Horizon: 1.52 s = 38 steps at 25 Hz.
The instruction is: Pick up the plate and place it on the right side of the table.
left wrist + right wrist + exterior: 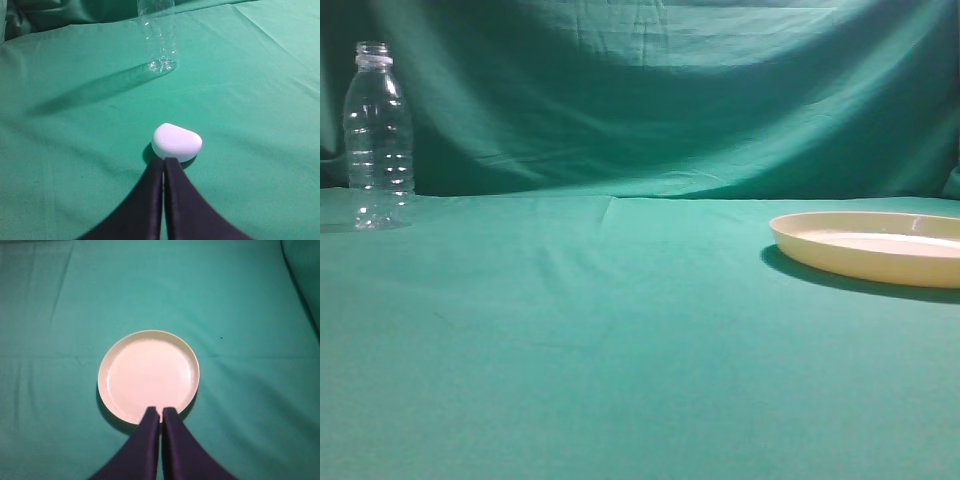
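Observation:
The pale cream-yellow plate (868,256) lies flat on the teal-green table (620,340) at the right edge of the exterior view, partly cut off. In the right wrist view the plate (148,372) sits whole and empty below my right gripper (160,410). That gripper is shut, its tips overlapping the plate's near rim in the picture; it holds nothing. My left gripper (164,160) is shut and empty over the cloth. Neither gripper shows in the exterior view.
A clear plastic bottle (378,137) stands upright at the far left near the backdrop; it also shows in the left wrist view (159,35). A small white rounded object (176,142) lies on the cloth just beyond the left gripper's tips.

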Available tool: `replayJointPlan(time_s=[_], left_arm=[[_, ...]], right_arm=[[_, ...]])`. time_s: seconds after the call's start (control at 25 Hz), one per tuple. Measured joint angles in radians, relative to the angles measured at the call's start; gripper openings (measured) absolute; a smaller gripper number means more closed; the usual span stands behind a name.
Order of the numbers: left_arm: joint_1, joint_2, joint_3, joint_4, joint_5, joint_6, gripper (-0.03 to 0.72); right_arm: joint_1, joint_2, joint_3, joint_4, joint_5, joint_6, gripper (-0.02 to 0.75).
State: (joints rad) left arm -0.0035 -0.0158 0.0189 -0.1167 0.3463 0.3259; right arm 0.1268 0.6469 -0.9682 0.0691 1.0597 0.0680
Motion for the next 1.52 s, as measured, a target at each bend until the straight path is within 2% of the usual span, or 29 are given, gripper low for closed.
replayJointPlan(time_s=[0.2,0.44,0.56,0.72,0.96,1.24,1.52], left_arm=[[0.000,0.000,0.000,0.000,0.000,0.000,0.000],[0.000,0.000,0.000,0.000,0.000,0.000,0.000],[0.000,0.000,0.000,0.000,0.000,0.000,0.000],[0.000,0.000,0.000,0.000,0.000,0.000,0.000],[0.000,0.000,0.000,0.000,0.000,0.000,0.000],[0.000,0.000,0.000,-0.002,0.000,0.000,0.000],[0.000,0.000,0.000,-0.002,0.000,0.000,0.000]], right_arm=[[0.000,-0.240,0.119,0.008,0.006,-0.002,0.000],[0.000,-0.404,0.150,-0.002,0.097,-0.003,0.000],[0.000,-0.467,0.219,-0.034,0.021,-0.005,0.000],[0.000,-0.563,0.350,-0.062,-0.166,-0.005,0.000],[0.000,-0.659,0.636,-0.114,-0.451,-0.007,0.000],[0.000,-0.658,0.868,-0.152,-0.547,-0.007,0.000],[0.000,-0.658,0.952,-0.185,-0.587,-0.010,0.000]])
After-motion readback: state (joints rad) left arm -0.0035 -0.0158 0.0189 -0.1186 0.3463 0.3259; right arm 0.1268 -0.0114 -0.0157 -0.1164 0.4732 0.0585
